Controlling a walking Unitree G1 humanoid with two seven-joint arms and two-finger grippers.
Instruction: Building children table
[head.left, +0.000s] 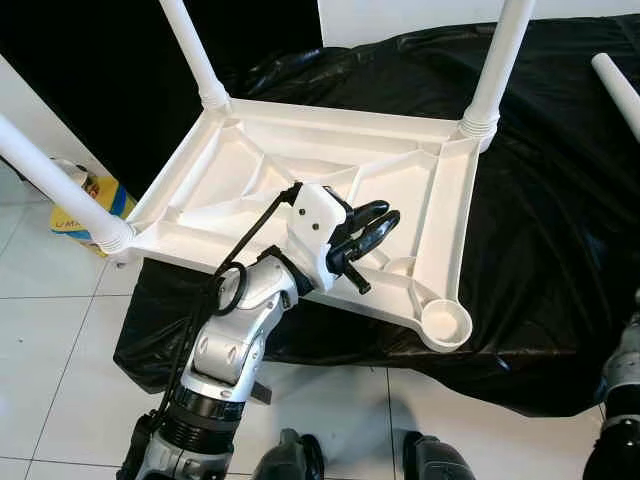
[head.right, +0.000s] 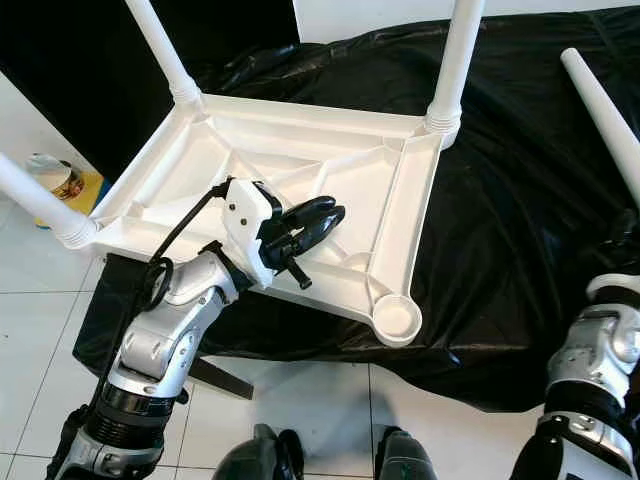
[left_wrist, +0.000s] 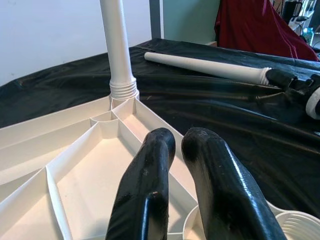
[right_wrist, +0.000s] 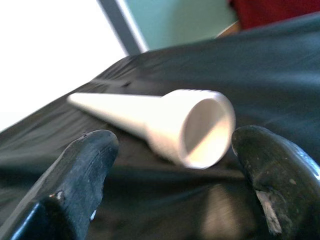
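Hovering over the tabletop (head.left: 300, 150), left gripper (head.left: 378, 222) jaws nearly closed, empty; right gripper (right_wrist: 175, 165) jaws wide, flanking loose leg (right_wrist: 155, 120).

- Both eye views are bright and sharp, with even light from above.
- The white plastic table (head.left: 330, 190) is nearly washed out, and its ribs throw only soft shadows.
- The black sheet (head.right: 520, 200) shows glossy glare on its wrinkles, mostly toward 12 o'clock.
- In the right wrist view the loose leg (right_wrist: 165, 122) is blurred and overexposed; the wall at 10 o'clock is blown white.
- The left wrist view is sharper, with its near fingers (left_wrist: 145, 195) slightly soft.
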